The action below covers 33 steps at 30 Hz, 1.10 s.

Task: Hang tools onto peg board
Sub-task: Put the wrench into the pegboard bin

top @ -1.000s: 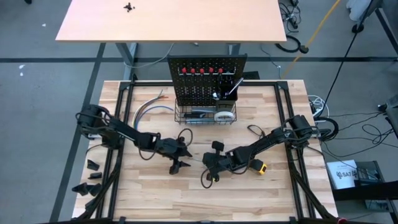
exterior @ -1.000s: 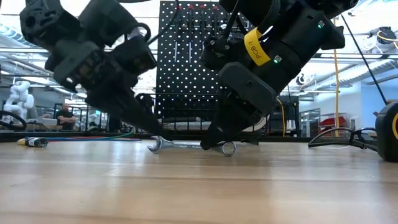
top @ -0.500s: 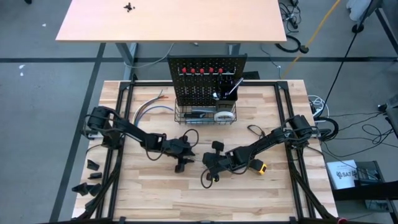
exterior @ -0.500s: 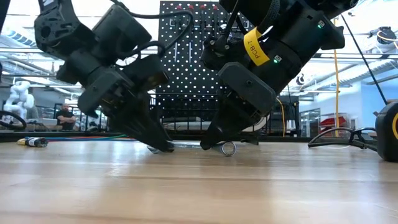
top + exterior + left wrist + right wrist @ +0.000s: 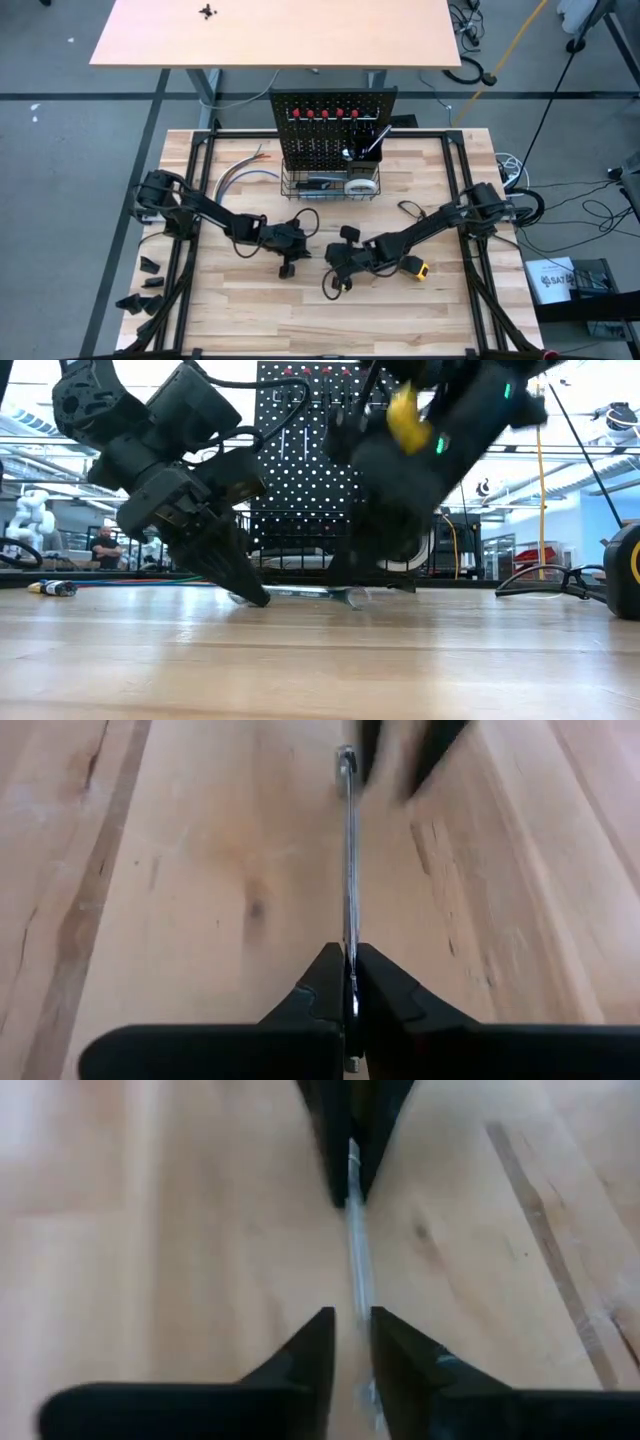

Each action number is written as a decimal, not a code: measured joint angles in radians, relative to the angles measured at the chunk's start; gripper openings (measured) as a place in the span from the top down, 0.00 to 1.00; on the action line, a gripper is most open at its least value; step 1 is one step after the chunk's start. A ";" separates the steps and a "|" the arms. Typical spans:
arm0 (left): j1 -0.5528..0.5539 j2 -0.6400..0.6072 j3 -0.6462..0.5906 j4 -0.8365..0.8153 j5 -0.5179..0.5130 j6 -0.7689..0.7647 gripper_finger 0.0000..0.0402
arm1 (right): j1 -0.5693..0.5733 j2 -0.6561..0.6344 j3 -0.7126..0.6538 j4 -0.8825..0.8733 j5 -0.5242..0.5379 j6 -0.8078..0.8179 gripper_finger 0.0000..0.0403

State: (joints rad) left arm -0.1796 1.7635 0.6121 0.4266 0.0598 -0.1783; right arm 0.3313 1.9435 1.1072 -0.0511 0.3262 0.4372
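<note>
A silver wrench lies along the wooden table between my two grippers, thin edge up in both wrist views. My left gripper is shut on the wrench's left end. My right gripper is open at the other end. Its fingers stand on either side of the wrench, with a small gap. The black peg board stands upright at the table's far middle, with a wire basket along its base. Red-handled screwdrivers hang along its top. My left gripper pinches the wrench's left end between its two fingers. The fingers slant down from the table's left and point along the wrench. The wrench stays low at the table and reaches on toward my right gripper.
A yellow-black tape measure lies just right of my right arm. A white tape roll sits in the basket. Coloured cables lie at the far left of the table. A black frame runs round the work area.
My left gripper has moved a little toward the table's right edge, onto the wrench's left end, and has shut on it. My right gripper, earlier shut on the wrench's right end, has opened a little and shows blurred in the low view.
</note>
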 joint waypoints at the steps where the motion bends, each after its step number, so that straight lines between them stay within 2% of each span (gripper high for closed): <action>1: 0.000 -0.012 -0.001 -0.019 -0.002 -0.001 0.98 | -0.002 -0.021 0.008 -0.004 -0.011 0.002 0.82; 4: 0.000 -0.060 -0.001 -0.117 -0.004 -0.002 0.98 | -0.002 -0.100 0.037 -0.067 -0.012 0.034 0.71; 7: -0.001 -0.145 -0.001 -0.250 -0.008 -0.004 0.98 | -0.001 -0.175 0.046 -0.208 -0.012 0.062 0.62; 12: -0.024 -0.385 0.010 -0.517 -0.009 -0.013 0.98 | 0.018 -0.316 0.045 -0.387 -0.006 0.149 0.54; 16: -0.046 -0.583 0.105 -0.824 -0.012 -0.052 0.98 | 0.041 -0.386 0.027 -0.443 0.065 0.176 0.54; 21: -0.067 -0.740 0.325 -1.132 -0.045 -0.122 0.98 | 0.051 -0.429 0.020 -0.394 0.091 0.151 0.54; 24: -0.070 -0.776 0.484 -1.231 -0.065 -0.184 0.98 | 0.044 -0.448 0.037 -0.327 0.091 0.073 0.54; 27: -0.058 -0.781 0.628 -1.321 -0.145 -0.324 0.98 | 0.039 -0.450 0.115 -0.305 0.091 -0.066 0.54; 29: -0.043 -0.778 0.699 -1.362 -0.183 -0.431 0.98 | 0.039 -0.442 0.205 -0.300 0.111 -0.220 0.55; 33: -0.023 -0.778 0.778 -1.362 -0.199 -0.576 0.98 | 0.047 -0.399 0.410 -0.304 0.225 -0.551 0.59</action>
State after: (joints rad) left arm -0.2031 0.9859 1.3904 -0.9356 -0.1392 -0.7546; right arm 0.3783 1.5449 1.5175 -0.3552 0.5508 -0.1141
